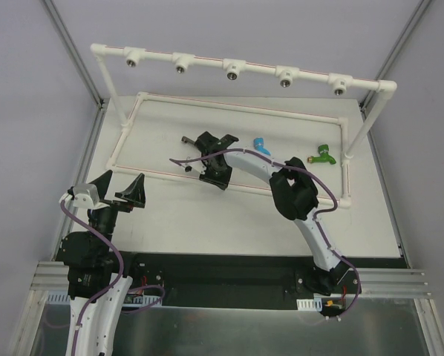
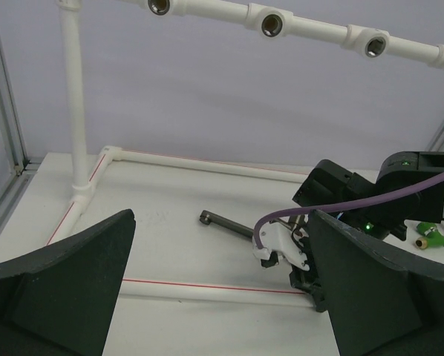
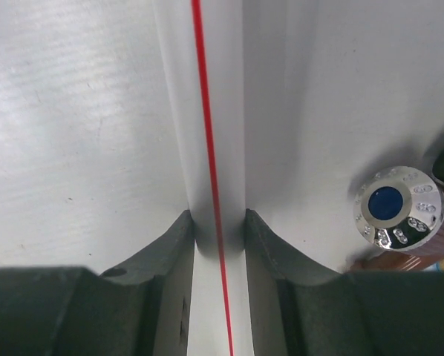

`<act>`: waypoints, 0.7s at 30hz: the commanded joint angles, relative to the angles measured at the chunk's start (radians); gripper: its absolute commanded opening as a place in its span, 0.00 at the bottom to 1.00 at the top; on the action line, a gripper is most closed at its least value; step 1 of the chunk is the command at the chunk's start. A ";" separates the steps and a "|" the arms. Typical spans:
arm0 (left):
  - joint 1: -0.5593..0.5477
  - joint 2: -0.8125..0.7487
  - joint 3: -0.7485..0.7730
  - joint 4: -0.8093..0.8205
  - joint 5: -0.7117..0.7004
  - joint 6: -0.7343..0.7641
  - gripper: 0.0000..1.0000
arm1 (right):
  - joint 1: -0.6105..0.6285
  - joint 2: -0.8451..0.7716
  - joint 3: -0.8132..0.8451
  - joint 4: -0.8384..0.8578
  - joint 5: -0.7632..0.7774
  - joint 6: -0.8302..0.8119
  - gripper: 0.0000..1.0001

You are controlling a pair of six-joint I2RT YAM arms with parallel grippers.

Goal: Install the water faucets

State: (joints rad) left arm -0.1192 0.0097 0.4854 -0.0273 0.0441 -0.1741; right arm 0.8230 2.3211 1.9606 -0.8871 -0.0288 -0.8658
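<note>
Nearest the bases, the left gripper (image 1: 116, 190) hangs with its black jaws spread wide and nothing between them, over the near-left of the white table (image 1: 207, 222).

Farther in, the right gripper (image 3: 218, 241) is down over the white floor pipe with a red stripe (image 3: 207, 111). Its jaws are apart, one to each side of the pipe. I cannot tell whether the pads touch the pipe, and they hold no faucet.

Just beside its right finger (image 3: 311, 297), to the right of the pipe in the right wrist view, lies the red-brown faucet with the shiny blue-centred knob (image 3: 396, 222). The knob face is turned up at that camera. The body runs off under it toward the lower right and is mostly hidden, so its long axis reads only roughly.

The right arm is much the nearer. The left is well apart from all three faucets. The grasp probably calls for a sideways shift off the pipe toward the knob.

Beyond, inside the floor loop, lie the small blue faucet (image 1: 260, 144) and, further right, the small green faucet (image 1: 324, 154).

Farthest stands the raised white pipe rail (image 1: 207, 61) with its round metal-lined sockets (image 1: 232, 72), all vacant.
</note>
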 commanded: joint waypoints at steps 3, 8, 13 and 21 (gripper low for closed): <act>-0.011 -0.070 0.016 0.032 0.010 0.008 0.99 | 0.047 -0.028 0.029 0.149 -0.059 0.194 0.02; -0.011 -0.057 0.024 -0.006 0.025 0.004 0.99 | 0.093 -0.023 0.038 0.200 -0.054 0.307 0.02; -0.007 -0.051 0.027 -0.051 0.023 -0.004 0.99 | 0.114 -0.003 0.064 0.244 -0.042 0.361 0.02; 0.004 0.025 0.015 -0.057 0.011 0.005 0.99 | 0.120 -0.055 0.026 0.336 -0.010 0.381 0.19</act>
State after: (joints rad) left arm -0.1184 0.0097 0.4858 -0.1005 0.0479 -0.1741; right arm 0.9546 2.3295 1.9602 -0.7303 -0.0334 -0.5629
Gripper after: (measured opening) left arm 0.992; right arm 0.320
